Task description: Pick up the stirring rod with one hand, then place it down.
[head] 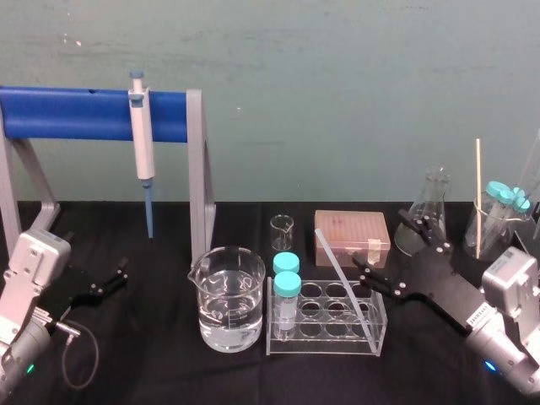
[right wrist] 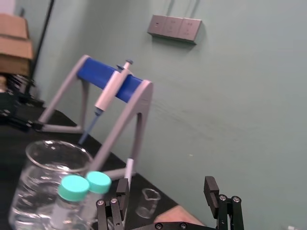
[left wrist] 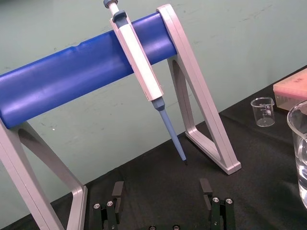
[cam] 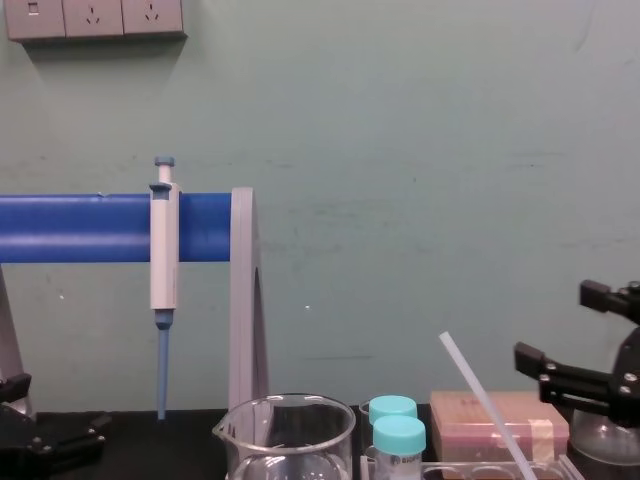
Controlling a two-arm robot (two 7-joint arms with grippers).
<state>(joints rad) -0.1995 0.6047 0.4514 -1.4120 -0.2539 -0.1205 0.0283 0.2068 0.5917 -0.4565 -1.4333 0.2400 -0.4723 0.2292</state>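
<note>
Right gripper (head: pixel 395 251) in the head view hangs over the black table (head: pixel 152 371) with its two black fingers spread wide and nothing between them, the nearer fingertip close to the stirring rod (head: pixel 342 277) but apart from it. That rod stands tilted in the clear tube rack (head: pixel 375 337): its lower end sits at the rack's right end, and its long axis climbs back and to the left, the top end rising free above the rack near the pink box (head: pixel 352 236). Which hole holds it I cannot tell. Two teal-capped tubes (head: pixel 286 287) fill the rack's left end, and a water beaker (head: pixel 226 299) stands just left of them. Over at the left edge the left gripper (head: pixel 105 283) rests low, its fingers parted and empty. From the left wrist, the left gripper (left wrist: pixel 162 196) gapes toward the blue stand (left wrist: pixel 72 81) and the hanging pipette (left wrist: pixel 141 62). From the right wrist, the right gripper (right wrist: pixel 167 191) is spread open, and the rod's pale top end (right wrist: pixel 129 168) shows just beside one finger. From the chest, the rod (cam: pixel 487 403) slants from upper left down to lower right, with the right gripper (cam: pixel 560 325) open to its right and clear of it.
</note>
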